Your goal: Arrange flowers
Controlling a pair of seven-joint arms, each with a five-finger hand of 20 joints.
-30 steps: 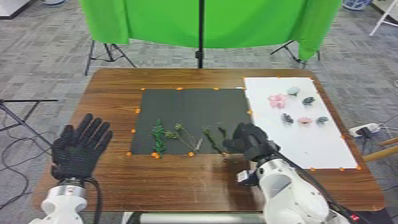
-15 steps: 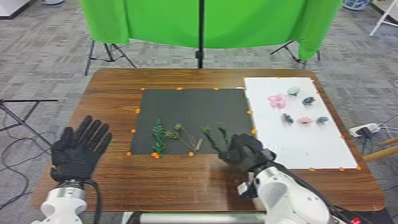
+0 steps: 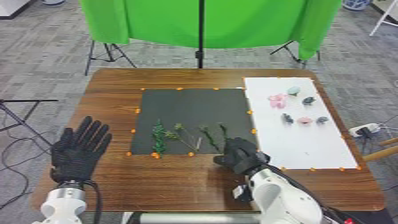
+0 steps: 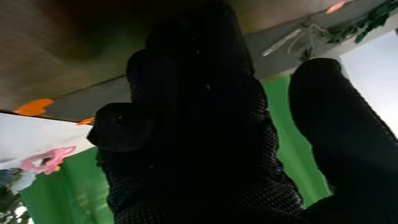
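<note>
Your left robot hand [image 3: 78, 155] is open. Your right robot hand [image 3: 242, 159] is open too, thumb apart, by the dark mat [image 3: 194, 107]. The green stem [image 3: 223, 131] just past it looks light and bendy; pinch its middle. Farther off, the pink flower [image 3: 277, 101] on the white sheet [image 3: 306, 145] may squash, so hold it softly.

And there in the head view, the black-gloved right hand [image 3: 242, 157] covers the lower right corner of the flat black mat [image 3: 195, 107]! Does it touch the nearest thin dark-green stem [image 3: 223, 131]? Too small to tell! Up top, the bright green cloth backdrop [image 3: 142, 20] runs off the edge. Over to the right wrist view, where the picture's edge slices through a pale blue-grey flower [image 4: 22, 181], its petals blurred together!
</note>
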